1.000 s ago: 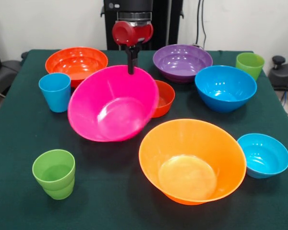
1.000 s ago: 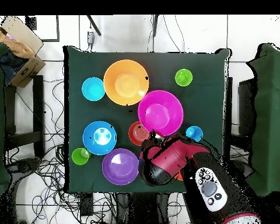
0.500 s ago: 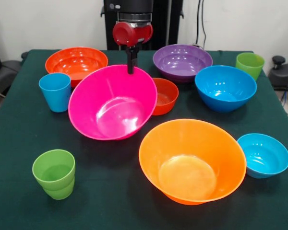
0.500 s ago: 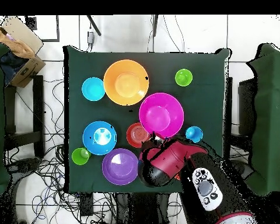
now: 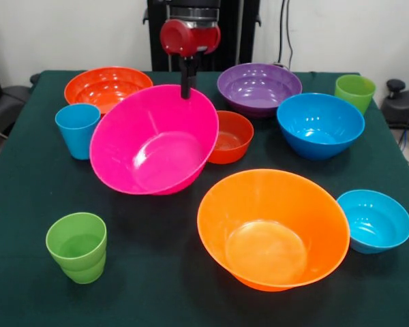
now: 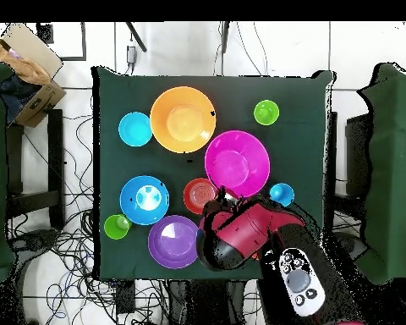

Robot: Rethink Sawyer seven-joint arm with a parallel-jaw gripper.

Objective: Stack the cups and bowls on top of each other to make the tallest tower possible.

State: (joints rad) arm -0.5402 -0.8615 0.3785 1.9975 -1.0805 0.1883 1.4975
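Gripper (image 5: 186, 87) clamped on pink bowl (image 5: 153, 139) rim at 12 o'clock, lifted, tilted; nothing stacked; remaining bowls, cups loose.

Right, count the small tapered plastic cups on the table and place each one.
3, front view. The sky blue tapered plastic cup stands left of the tilted pink bowl; one lime green cup near the front left corner; the other lime green cup at the back right. None looks hidden.

A low front camera looks across the green table (image 5: 13, 204); the overhead camera looks straight down on it.
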